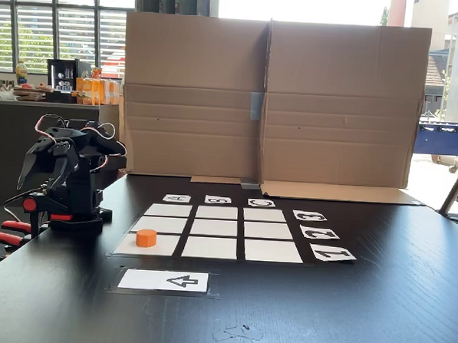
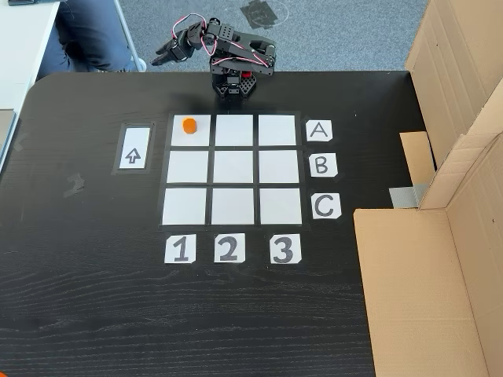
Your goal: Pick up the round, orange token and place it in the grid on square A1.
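On square A1 (image 2: 191, 129), token (image 2: 189, 125); end effector (image 2: 163, 56) partly open.

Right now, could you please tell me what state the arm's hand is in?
Hand: empty, folded back off the grid; it is partly open. The small orange cylinder token sits alone on a white corner square.

- Strong daylight is admitted through the windows (image 1: 60, 24) at upper left of one fixed view; the sky at top centre is blown out.
- A soft sheen is seen on the table (image 1: 376, 302).
- Both fixed views are rendered sharp, but only the overhead one is evenly lit.
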`<state>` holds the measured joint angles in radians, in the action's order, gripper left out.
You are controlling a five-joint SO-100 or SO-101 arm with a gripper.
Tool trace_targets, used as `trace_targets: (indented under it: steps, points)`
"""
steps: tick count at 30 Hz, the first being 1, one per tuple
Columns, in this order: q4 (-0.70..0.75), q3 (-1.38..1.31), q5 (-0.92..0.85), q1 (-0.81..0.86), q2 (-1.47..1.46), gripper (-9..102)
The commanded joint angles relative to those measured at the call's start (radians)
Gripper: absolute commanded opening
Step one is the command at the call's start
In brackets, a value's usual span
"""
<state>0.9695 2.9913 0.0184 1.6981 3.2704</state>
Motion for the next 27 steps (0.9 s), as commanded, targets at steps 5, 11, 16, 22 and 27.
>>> trace_targets:
  steps: [5,11,16,22,27]
  points:
    - [0.015,0.061,-0.009,0.038,0.038,13]
    - [0.081,0.064,-0.009,0.069,0.052,10]
    - [0.147,0.066,-0.009,0.080,0.052,6]
    - [0.161,0.066,-0.018,0.083,0.052,1]
    - [0.167,0.066,-0.028,0.083,0.054,0]
